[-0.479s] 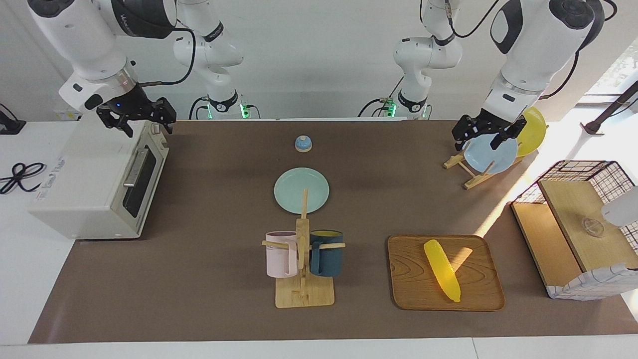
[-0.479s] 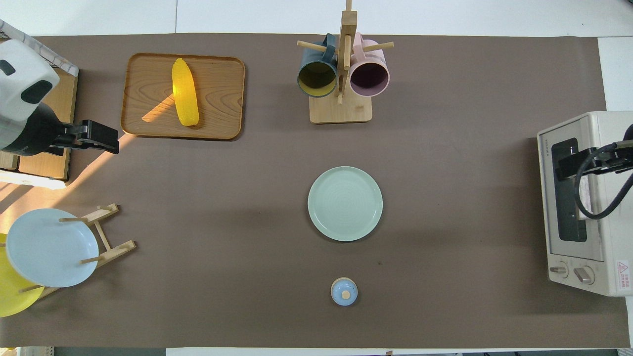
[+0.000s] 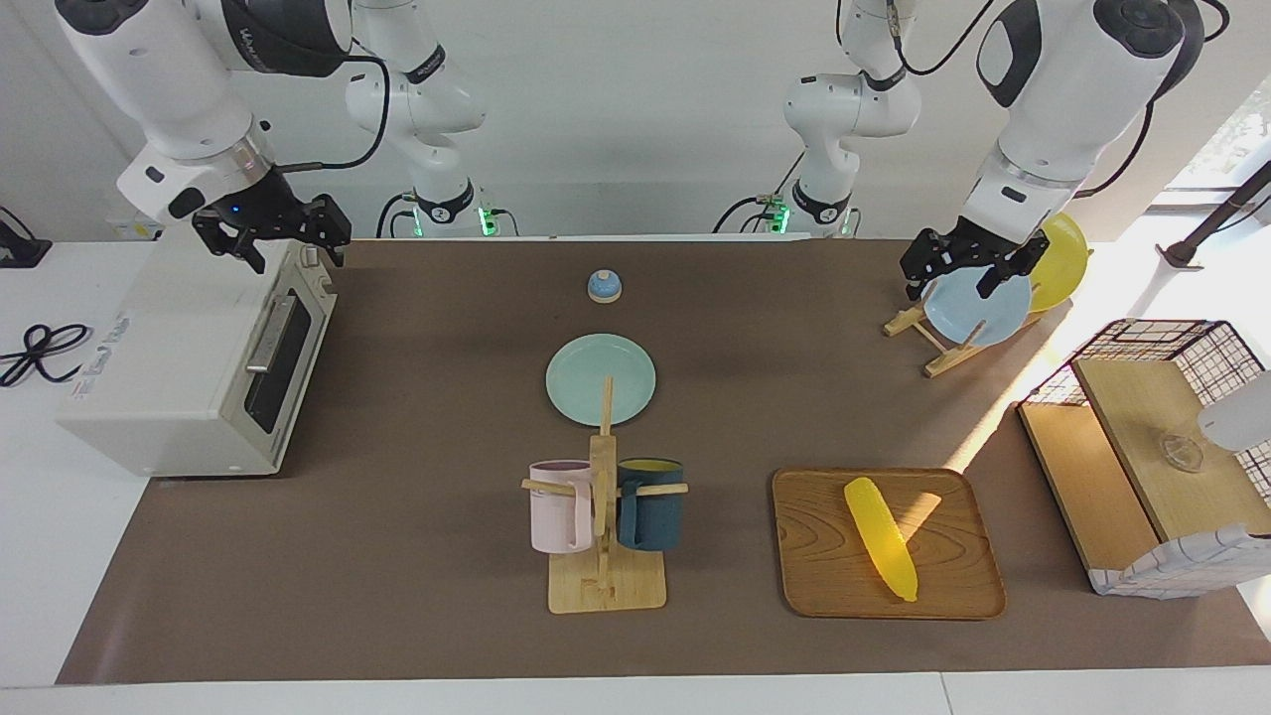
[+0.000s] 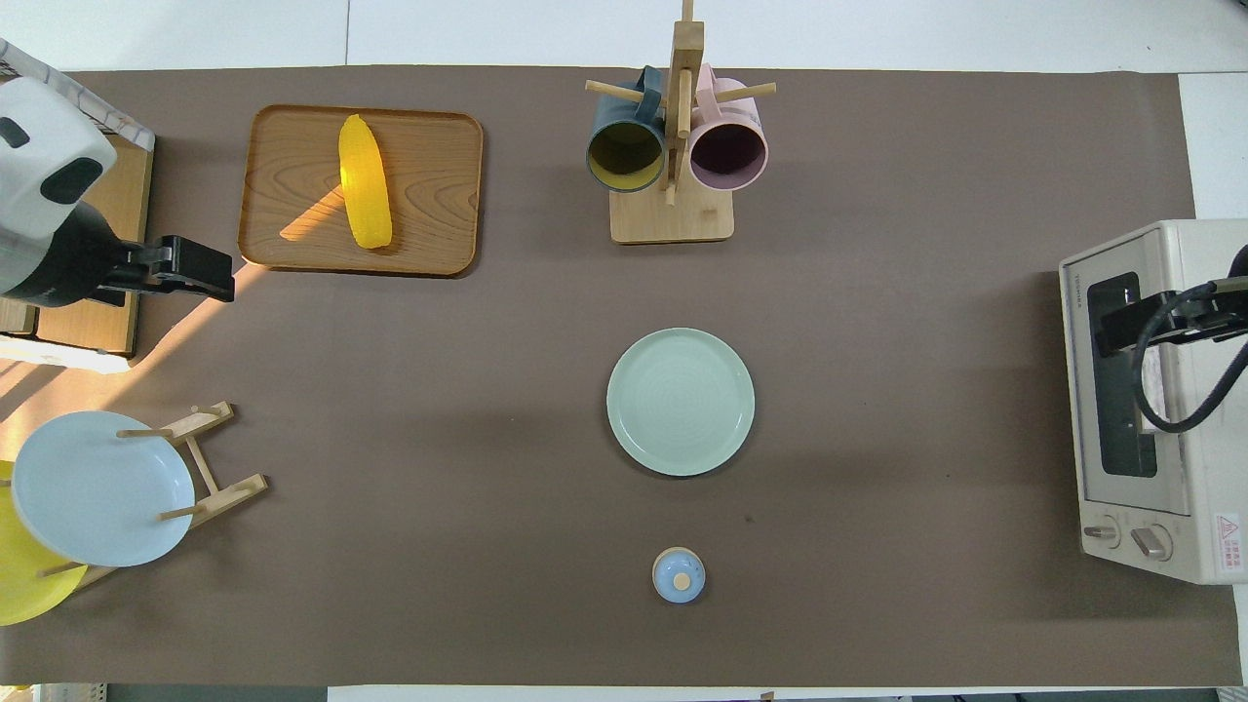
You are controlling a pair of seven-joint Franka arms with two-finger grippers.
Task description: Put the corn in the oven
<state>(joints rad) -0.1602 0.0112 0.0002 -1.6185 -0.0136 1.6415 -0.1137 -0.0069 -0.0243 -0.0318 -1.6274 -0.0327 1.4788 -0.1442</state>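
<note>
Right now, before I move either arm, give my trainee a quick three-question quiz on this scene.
1. True or false: the oven door is shut.
2. What does the corn lie on? A) the green plate B) the wooden tray C) the mug rack
3. Which gripper is up over the oven?

Key:
1. True; the door stands closed.
2. B; it lies slantwise on the tray, toward the left arm's end of the table.
3. The right gripper; the left gripper is at the other end of the table.
</note>
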